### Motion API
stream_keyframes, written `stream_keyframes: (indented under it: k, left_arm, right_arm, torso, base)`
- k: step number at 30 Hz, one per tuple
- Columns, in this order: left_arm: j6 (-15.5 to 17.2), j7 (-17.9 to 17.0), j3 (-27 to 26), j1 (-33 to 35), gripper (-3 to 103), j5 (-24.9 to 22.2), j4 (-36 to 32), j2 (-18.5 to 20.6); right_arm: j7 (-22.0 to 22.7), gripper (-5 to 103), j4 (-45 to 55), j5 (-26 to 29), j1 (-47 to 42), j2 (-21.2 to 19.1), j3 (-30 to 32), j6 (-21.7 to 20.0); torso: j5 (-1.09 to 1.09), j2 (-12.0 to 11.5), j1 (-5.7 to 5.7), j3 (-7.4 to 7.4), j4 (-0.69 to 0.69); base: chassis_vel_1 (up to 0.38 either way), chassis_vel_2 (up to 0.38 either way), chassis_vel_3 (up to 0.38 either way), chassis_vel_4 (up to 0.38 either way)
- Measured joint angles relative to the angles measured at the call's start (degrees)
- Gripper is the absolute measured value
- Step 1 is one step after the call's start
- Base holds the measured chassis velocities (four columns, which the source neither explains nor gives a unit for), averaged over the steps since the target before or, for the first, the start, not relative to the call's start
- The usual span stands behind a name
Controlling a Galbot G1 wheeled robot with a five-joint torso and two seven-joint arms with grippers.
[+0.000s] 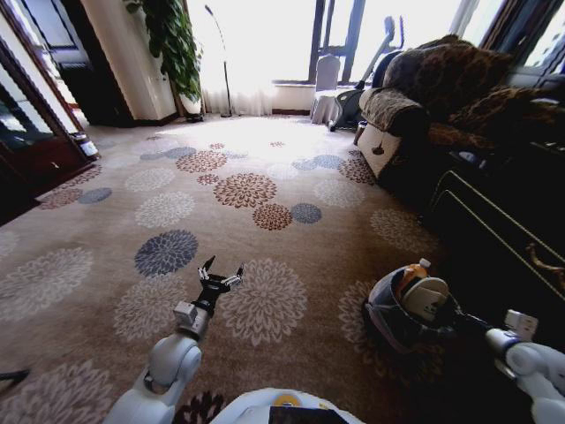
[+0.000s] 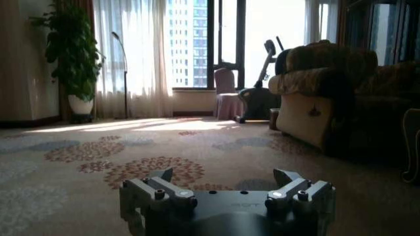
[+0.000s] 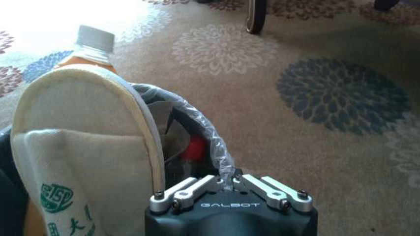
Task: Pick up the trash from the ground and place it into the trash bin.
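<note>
On the flowered carpet (image 1: 265, 177), right hand (image 3: 229, 184) grips the trash bin (image 1: 388, 322).

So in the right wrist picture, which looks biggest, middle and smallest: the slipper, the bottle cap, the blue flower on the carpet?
1. Slipper, biggest, though it sits very close to the camera, so that helps.
2. Blue flower, middle.
3. Bottle cap, smallest.
The right gripper is clamped on the bin's rim.

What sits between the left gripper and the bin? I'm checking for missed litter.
Bare carpet between the left gripper and the bin, in the head view.
</note>
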Motion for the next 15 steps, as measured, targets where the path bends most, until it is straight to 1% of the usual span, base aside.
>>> stream_keyframes:
  k: [3,8,15]
  left_arm:
    - [-0.3,0.1,0.1,0.0,100,-0.2,0.3,0.1]
    - [-0.7,0.2,0.1,0.0,100,-0.3,0.3,0.1]
    - [-1.1,0.5,-0.1,0.1,100,-0.5,0.3,0.2]
  right_arm:
    - [0.0,0,0.2,-0.8,0.5,0.5,-0.7,0.3]
    - [0.0,0,-0.2,-2.2,2.2,0.8,-2.1,0.6]
    - [-0.1,0,-0.7,-2.5,3.6,0.2,-3.0,0.1]
  torso:
    - [-0.04,0.0,0.00,0.00,0.02]
    - [-0.02,0.0,0.00,0.00,0.02]
    - [-0.02,0.0,0.00,0.00,0.03]
  base:
    - [0.000,0.000,0.000,0.000]
    - [0.000,0.000,0.000,0.000]
    - [0.000,0.000,0.000,0.000]
